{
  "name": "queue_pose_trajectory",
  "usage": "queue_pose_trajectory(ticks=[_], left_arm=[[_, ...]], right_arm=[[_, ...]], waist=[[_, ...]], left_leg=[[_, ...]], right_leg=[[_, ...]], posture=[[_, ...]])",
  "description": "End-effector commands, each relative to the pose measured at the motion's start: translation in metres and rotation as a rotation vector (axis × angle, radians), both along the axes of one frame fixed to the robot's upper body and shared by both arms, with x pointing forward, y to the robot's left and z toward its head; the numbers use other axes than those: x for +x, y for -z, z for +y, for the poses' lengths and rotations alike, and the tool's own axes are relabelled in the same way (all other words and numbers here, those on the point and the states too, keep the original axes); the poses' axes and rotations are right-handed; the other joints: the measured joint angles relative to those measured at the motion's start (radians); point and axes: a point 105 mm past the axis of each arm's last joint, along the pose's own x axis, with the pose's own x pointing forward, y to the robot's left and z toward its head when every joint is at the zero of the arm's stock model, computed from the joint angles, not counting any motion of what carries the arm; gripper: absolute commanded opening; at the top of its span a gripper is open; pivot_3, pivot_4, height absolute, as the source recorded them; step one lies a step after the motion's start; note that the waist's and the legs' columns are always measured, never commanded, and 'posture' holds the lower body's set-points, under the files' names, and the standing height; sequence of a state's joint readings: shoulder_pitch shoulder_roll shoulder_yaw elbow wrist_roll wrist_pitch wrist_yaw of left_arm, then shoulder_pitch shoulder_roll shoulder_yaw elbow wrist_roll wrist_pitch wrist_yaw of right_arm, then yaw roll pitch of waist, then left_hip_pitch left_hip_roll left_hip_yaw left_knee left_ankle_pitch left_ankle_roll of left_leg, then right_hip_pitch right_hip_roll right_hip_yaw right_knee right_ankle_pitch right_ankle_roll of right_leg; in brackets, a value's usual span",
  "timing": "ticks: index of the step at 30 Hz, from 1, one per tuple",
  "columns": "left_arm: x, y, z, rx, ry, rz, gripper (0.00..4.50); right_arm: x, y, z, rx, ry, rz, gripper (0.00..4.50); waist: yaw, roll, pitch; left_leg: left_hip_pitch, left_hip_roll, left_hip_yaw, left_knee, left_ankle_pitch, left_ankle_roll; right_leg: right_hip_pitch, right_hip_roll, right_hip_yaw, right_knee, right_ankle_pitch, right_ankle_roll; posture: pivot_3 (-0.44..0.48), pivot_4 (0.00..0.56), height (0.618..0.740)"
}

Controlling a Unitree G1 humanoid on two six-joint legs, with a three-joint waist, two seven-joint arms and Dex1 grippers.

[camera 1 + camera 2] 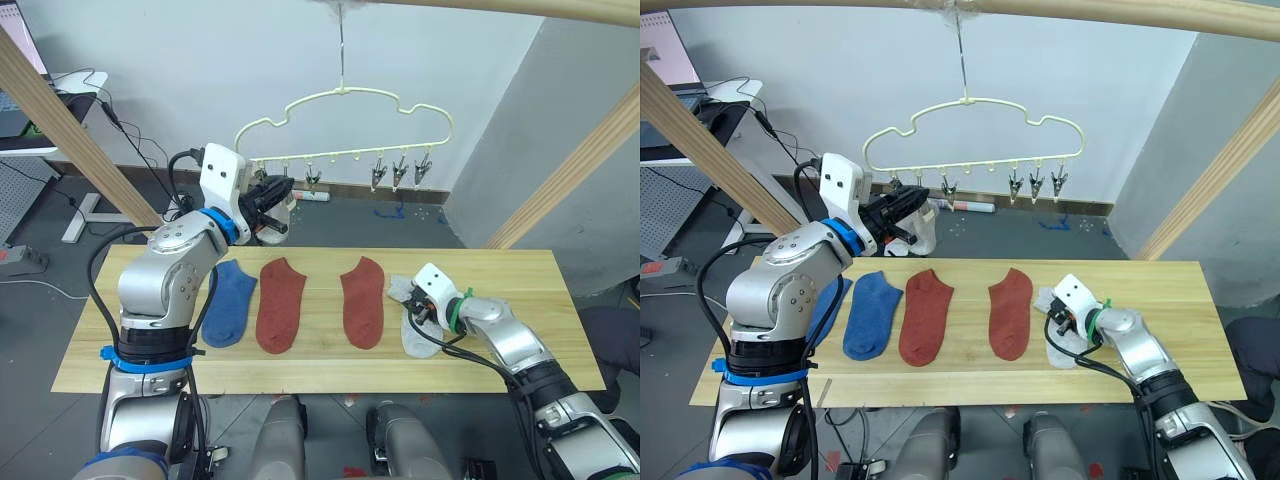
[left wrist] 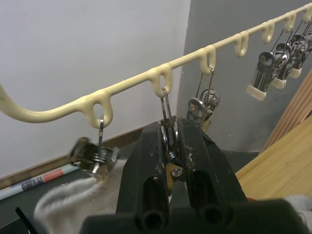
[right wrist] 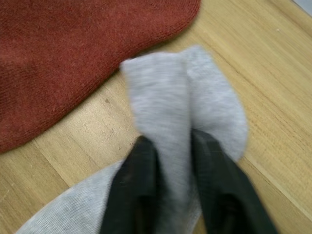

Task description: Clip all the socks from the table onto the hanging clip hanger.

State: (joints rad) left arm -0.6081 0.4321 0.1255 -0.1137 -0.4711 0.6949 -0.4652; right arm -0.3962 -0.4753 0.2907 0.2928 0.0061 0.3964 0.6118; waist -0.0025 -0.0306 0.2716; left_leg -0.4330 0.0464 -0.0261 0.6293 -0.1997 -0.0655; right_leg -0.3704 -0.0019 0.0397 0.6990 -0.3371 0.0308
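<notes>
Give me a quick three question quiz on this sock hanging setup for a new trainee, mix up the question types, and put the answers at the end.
1. True or false: the left end effector is closed on a metal clip of the clip hanger.
2. Multiple choice: what does the right end effector pinch? A) a rust-red sock B) a light grey sock C) a blue sock
3. How many rust-red socks lie flat on the table?

Key
1. True.
2. B, the light grey sock, bunched between the fingers.
3. Two: one rust-red sock beside the blue sock, another rust-red sock nearer the right arm.
</notes>
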Motion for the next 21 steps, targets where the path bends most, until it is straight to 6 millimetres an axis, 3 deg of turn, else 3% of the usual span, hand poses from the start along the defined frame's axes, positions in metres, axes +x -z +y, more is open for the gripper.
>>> queue_pose_trajectory(ticks=[1, 10, 13, 17, 21], left_arm=[[-0.004, -0.011, 0.000, -0.050, 0.010, -0.009, 0.10], [-0.006, -0.008, 0.001, -0.479, 0.097, 0.353, 0.10], [-0.008, -0.010, 0.001, -0.554, 0.115, 0.409, 0.10], [-0.008, -0.015, -0.004, -0.658, 0.141, 0.455, 0.10], [-0.010, -0.016, -0.006, -0.640, 0.139, 0.459, 0.10]], right_arm=[[-0.006, -0.004, -0.001, 0.012, -0.010, -0.018, 0.04], [-0.019, -0.105, 0.043, 0.017, -0.214, -0.509, 0.04], [-0.030, -0.123, 0.061, 0.026, -0.281, -0.612, 0.04], [-0.040, -0.154, 0.110, 0.100, -0.381, -0.787, 0.04], [-0.031, -0.163, 0.128, 0.121, -0.369, -0.833, 0.04]], waist=[[0.001, 0.000, 0.000], [-0.003, 0.000, 0.000], [-0.001, 0.000, 0.000], [-0.005, 0.000, 0.000], [0.000, 0.000, 0.000]], left_leg=[[0.000, 0.000, 0.000, 0.000, 0.000, 0.000], [-0.001, 0.000, 0.000, 0.000, 0.000, 0.000], [-0.001, 0.000, -0.001, 0.000, 0.000, 0.000], [-0.001, 0.000, -0.001, 0.000, 0.000, -0.001], [-0.001, 0.000, -0.002, 0.000, 0.002, -0.003]], right_leg=[[0.000, 0.000, 0.000, 0.000, 0.000, 0.000], [-0.002, 0.000, 0.000, 0.000, 0.000, 0.000], [-0.002, 0.000, 0.000, 0.000, 0.000, 0.000], [-0.002, -0.001, 0.000, 0.000, 0.000, 0.000], [-0.002, -0.001, 0.000, 0.001, 0.000, 0.000]], posture=[[0.077, 0.255, 0.740], [0.072, 0.262, 0.740], [0.064, 0.262, 0.740], [0.060, 0.262, 0.740], [0.062, 0.259, 0.740]])
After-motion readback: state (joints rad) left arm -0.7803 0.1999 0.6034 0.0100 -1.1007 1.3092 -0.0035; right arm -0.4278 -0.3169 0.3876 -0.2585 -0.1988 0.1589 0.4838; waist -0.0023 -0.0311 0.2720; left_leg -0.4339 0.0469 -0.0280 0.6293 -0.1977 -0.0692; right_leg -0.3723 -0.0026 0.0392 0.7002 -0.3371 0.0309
